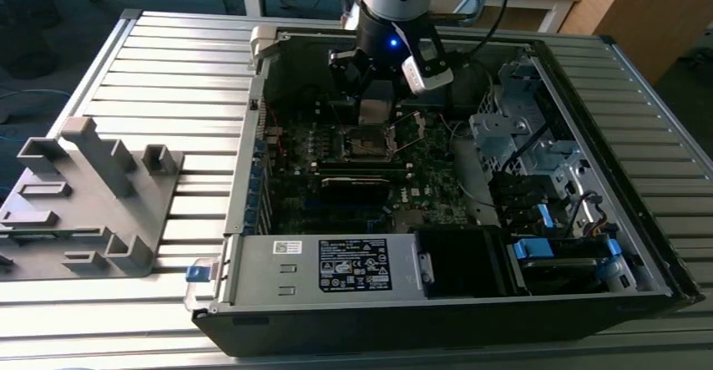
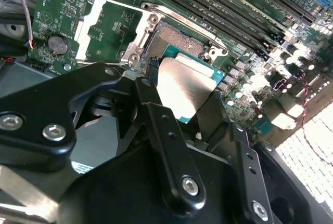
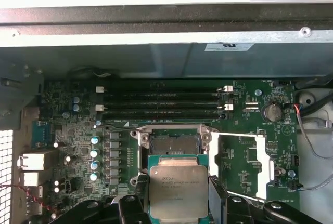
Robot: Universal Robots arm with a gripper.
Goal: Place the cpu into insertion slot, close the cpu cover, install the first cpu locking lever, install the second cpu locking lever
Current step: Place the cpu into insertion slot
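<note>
Between the jaws, the cpu (image 3: 178, 192) is being pinched by two opposite edges, metal face showing in both wrist views (image 2: 184, 86). Nothing else is being gripped.

Just beyond the jaws, the insertion slot (image 3: 174, 143) is lying bare, with its dark contact field exposed (image 2: 171, 39). The chip is hanging near it and partly over its closer rim, but it is not seated. I can't tell the gap.

Beside the slot and off to one side of the jaws, the cpu cover (image 3: 244, 164) is lying flipped fully open, flat against the board (image 2: 112, 31). I'm picking out the locking levers as thin metal arms by the slot, and with the cover open neither can be latched.

Farther from the jaws, past the slot, the memory slots (image 3: 161, 102) are running across the board.

In the exterior view, the jaws are working low inside the open computer case (image 1: 624, 245), which is sitting on the slatted desk (image 1: 167, 69). The grey fixture (image 1: 89, 203) is standing well apart from them.

I'm reading this as step one underway: placement isn't finished, and the cover and both levers are left to do.
</note>
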